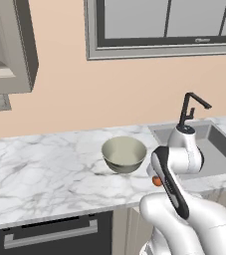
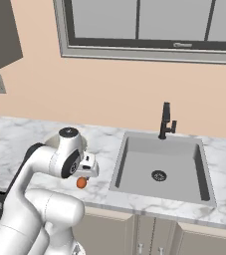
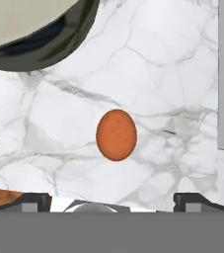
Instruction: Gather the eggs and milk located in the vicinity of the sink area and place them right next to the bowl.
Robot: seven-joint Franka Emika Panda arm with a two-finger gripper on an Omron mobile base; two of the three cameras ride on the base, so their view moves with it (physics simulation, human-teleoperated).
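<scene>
On the marble worktop [image 1: 45, 169], the sink area [image 2: 159, 169] is sitting right of the bowl [image 1: 124, 154]. Above the worktop's front strip between them, the tool [image 2: 87, 172] is hovering with jaws spread wide, gripping nothing. Directly beneath it, 1 orange-brown egg [image 3: 116, 135] is lying near the bowl.

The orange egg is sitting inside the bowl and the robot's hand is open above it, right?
Not quite. The orange egg lies on the marble counter beside the bowl, not inside it; the hand view shows bare counter between them. The rest holds: the hand is open above the egg.
</scene>
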